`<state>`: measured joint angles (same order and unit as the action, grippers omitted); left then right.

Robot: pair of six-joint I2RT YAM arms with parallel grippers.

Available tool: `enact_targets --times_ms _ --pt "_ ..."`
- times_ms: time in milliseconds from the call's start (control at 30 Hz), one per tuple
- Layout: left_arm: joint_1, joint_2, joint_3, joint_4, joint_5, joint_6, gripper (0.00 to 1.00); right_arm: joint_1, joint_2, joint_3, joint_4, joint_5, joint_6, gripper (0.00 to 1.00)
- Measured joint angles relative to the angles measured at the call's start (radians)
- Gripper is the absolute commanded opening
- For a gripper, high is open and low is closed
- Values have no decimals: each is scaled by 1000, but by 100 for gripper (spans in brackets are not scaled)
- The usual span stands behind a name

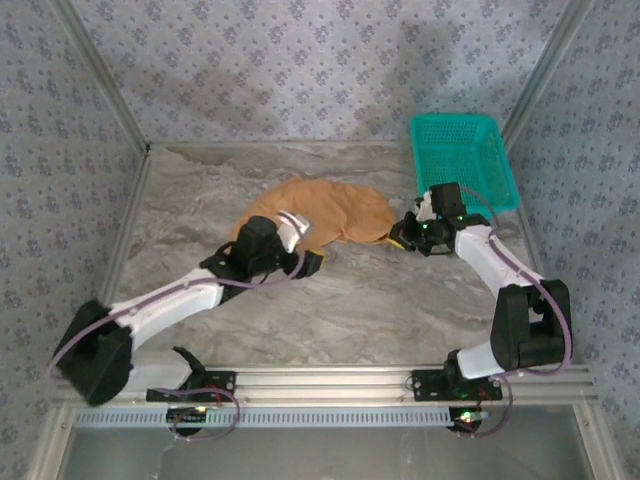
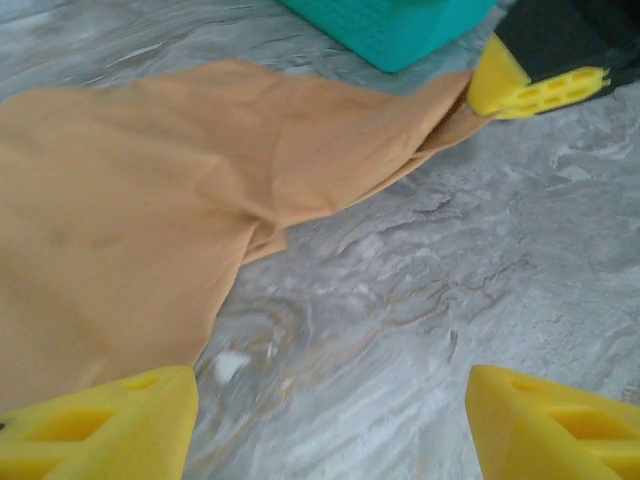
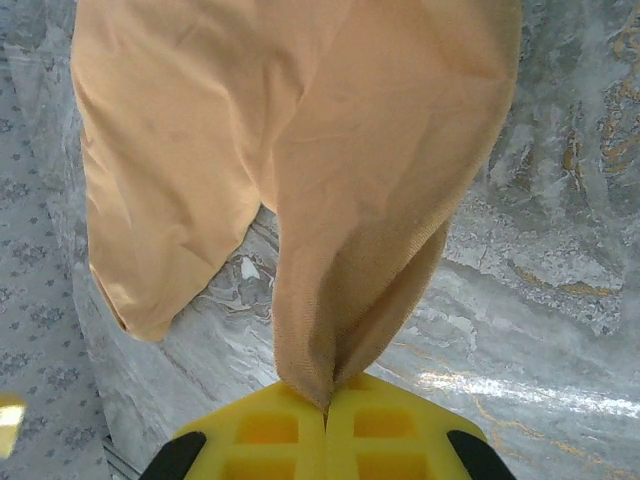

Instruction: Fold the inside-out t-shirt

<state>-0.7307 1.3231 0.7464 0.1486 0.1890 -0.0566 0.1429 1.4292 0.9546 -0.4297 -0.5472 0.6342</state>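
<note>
Shirt [image 1: 320,210]: one, orange-tan, lying crumpled in a loose heap on the grey marbled tabletop [image 1: 350,310], just left of the basket [image 1: 465,160] and a little nearer the arms.

One teal plastic mesh basket sits at the far right of the tabletop, with its mesh floor in plain view.

There are two claws, each with yellow fingers. The right claw [image 3: 325,420] is just in front of the basket's near left corner. Its fingers are pressed together, pinching a narrow fold of the shirt's right end, and the cloth spreads out from the pinch over the tabletop. The left claw [image 2: 330,430] is well to the left of the basket, at the shirt's near edge. It is spread wide and holds nothing, with bare tabletop between its fingers. One finger [image 2: 100,430] sits just beside the cloth's edge; whether it touches cannot be told.
</note>
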Motion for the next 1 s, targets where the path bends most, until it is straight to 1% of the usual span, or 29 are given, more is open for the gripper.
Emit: enact_targets --times_ms 167,333,600,800,867,1000 --pt "-2 302 144 134 58 68 69 -11 -50 0 0 -13 -14 0" --pt "-3 480 301 216 92 102 69 -30 -82 -1 0 -24 -19 0" --pt "-3 595 447 264 159 108 68 -36 -86 -10 -2 -45 -23 0" --pt "-3 626 457 271 213 105 71 -43 -86 -10 0 -53 -26 0" --pt "-3 642 472 264 230 106 74 -43 -86 -10 0 -56 -26 0" --pt "-5 674 515 254 247 105 74 -45 -86 -10 0 -63 -26 0"
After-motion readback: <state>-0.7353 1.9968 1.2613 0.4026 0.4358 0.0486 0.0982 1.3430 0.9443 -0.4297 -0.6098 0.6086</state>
